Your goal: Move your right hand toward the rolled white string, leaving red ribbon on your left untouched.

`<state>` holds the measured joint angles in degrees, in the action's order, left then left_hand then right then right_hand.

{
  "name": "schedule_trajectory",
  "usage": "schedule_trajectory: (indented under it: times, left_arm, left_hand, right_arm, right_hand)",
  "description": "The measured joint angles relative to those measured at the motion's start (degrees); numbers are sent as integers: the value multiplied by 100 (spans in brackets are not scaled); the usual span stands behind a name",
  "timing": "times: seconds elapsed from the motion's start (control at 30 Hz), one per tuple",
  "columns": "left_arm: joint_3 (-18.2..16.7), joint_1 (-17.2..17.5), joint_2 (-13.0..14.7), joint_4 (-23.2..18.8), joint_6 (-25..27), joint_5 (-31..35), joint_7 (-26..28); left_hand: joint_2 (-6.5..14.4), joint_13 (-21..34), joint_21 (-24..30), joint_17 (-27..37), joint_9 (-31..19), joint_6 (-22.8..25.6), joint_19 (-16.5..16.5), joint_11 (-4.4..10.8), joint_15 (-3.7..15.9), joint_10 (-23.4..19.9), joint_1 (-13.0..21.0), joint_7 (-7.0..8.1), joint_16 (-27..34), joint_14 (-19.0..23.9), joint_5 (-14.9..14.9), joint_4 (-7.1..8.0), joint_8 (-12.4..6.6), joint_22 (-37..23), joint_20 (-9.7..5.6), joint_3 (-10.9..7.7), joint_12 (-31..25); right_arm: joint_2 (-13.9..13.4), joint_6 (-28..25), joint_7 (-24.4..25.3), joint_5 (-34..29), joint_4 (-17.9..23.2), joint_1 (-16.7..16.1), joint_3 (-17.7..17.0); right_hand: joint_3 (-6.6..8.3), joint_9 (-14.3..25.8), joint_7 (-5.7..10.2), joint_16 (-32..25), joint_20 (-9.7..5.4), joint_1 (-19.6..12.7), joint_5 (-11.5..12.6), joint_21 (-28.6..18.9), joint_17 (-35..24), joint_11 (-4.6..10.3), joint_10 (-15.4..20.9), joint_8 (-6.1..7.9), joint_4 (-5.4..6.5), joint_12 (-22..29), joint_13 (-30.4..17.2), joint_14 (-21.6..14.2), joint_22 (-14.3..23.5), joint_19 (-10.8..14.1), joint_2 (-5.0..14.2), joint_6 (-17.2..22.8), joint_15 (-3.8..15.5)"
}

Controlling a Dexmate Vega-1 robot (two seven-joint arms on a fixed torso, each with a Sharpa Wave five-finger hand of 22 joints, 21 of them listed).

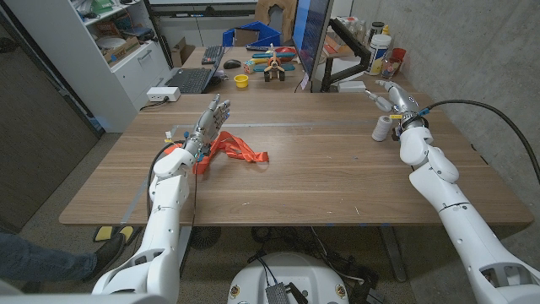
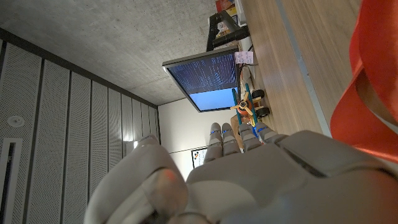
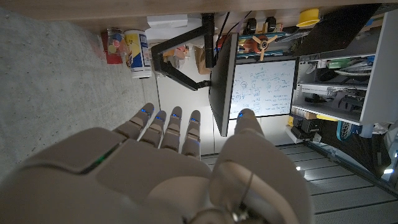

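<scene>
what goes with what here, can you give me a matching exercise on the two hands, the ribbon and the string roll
Column one:
1. red ribbon
2. rolled white string
3. left hand
4. right hand

Column two:
a. open, beside the white roll at the table's right side
b. small pale roll standing on the table near the far right edge
c. open, fingers stretched out, by the ribbon
d. loose tangle lying on the wood, left of the middle

Pairs: 1-d, 2-b, 3-c, 4-a
</scene>
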<state>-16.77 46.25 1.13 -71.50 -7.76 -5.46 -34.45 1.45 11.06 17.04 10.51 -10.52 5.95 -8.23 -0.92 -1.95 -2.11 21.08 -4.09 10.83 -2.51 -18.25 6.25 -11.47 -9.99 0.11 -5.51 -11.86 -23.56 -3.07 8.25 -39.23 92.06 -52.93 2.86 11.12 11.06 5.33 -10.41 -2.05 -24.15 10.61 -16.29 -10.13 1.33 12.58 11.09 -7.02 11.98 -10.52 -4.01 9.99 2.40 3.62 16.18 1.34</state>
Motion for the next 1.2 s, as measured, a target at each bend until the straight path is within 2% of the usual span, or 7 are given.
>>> schedule_trajectory:
  times: [0.63, 1.2]
  left_arm:
    - [-6, 34, -10, 32, -20, -14, 5]
    - [13, -118, -30, 299, -95, 31, -39]
  left_hand:
    - [0, 0, -53, 0, 0, -1, 0, 0, 0, 0, 0, 0, 0, 0, 0, -23, 0, 0, 0, 23, 0]
    - [31, 0, -75, 0, 0, -1, 0, 0, 0, 0, 31, 0, 0, 0, 0, -23, 0, 0, 0, 23, 0]
  right_arm:
    - [-71, -48, -85, -14, -210, 72, 133]
    - [-140, -160, -151, -20, -333, 94, 200]
  right_hand:
    - [-44, 0, -1, 0, 21, 52, 21, 44, -15, 20, 21, 0, -1, 0, 0, -30, 0, -21, -52, -1, -31]
    - [-68, 0, -1, 0, 21, 74, 21, 89, -14, 19, 21, 0, 23, 0, 0, -45, 0, -20, -76, -1, -45]
